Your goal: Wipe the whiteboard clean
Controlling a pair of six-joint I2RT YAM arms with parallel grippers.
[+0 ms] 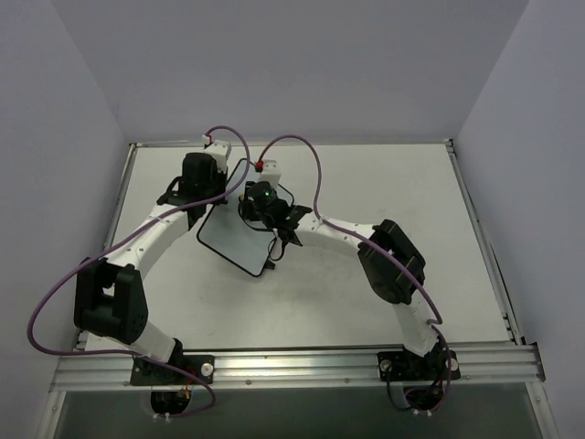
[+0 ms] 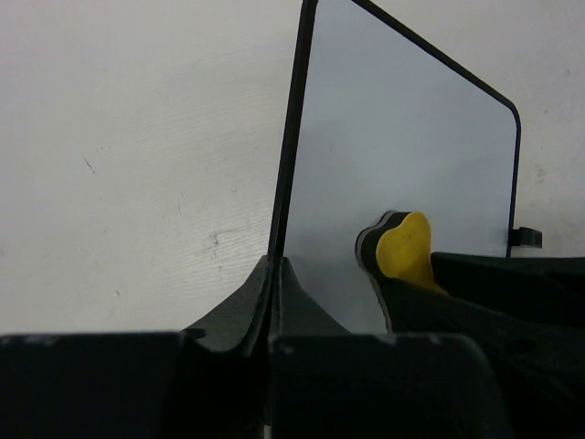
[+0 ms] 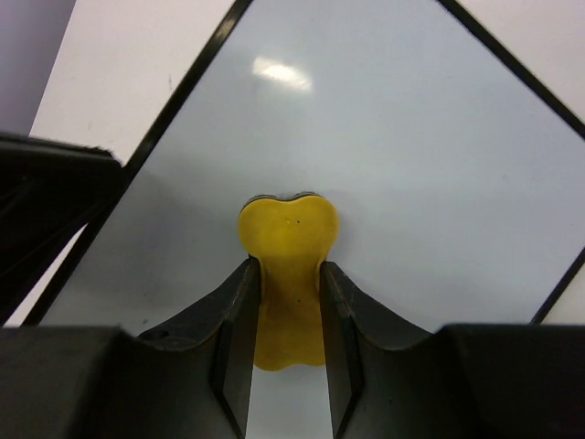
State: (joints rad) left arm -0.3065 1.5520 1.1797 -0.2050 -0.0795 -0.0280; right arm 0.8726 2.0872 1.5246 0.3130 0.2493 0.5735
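Note:
The whiteboard (image 1: 230,240) is held up off the table between my two arms, its thin black frame showing. Its white face (image 2: 402,146) looks blank in both wrist views. My left gripper (image 2: 276,265) is shut on the board's black left edge, and from above it sits at the board's far left side (image 1: 218,203). My right gripper (image 3: 285,267) is shut on a yellow eraser (image 3: 288,233) whose dark underside rests on the board (image 3: 411,174). The eraser (image 2: 402,245) also appears in the left wrist view, over the board's middle. From above, the right gripper (image 1: 257,210) covers the eraser.
The white table (image 1: 384,201) is bounded by grey walls at the back and both sides. A metal rail (image 1: 302,366) runs along the near edge by the arm bases. Purple cables (image 1: 302,146) loop above both wrists.

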